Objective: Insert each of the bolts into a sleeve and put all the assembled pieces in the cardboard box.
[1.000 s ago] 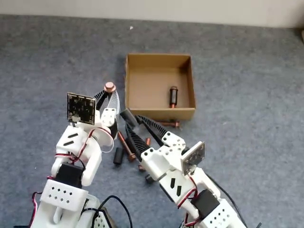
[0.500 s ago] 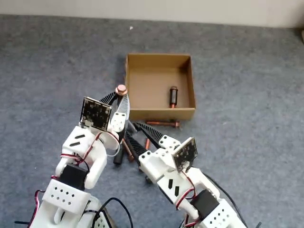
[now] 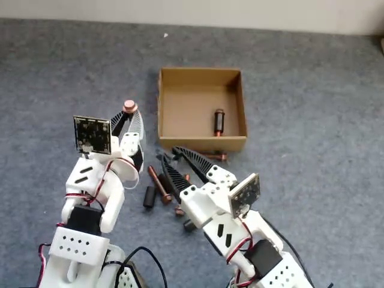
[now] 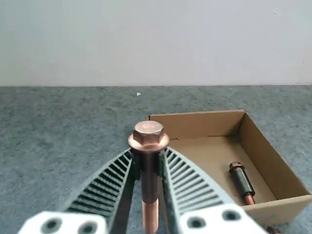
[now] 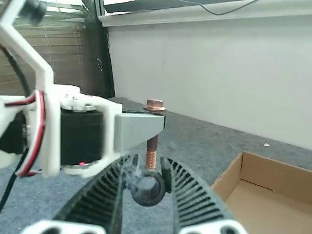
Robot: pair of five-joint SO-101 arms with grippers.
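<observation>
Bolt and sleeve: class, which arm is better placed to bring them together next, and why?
Probably the right. The right claw holds the sleeve, bore open, near the threaded end of the bolt; the left claw simply holds that bolt upright, head up.

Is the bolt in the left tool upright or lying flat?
Upright: in the left wrist view the bolt stands head-up, its shank clamped in the left tool.

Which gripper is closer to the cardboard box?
Right. The right gripper is by a corner of the cardboard box; the left gripper, gripping a bolt, stands farther off its side.
</observation>
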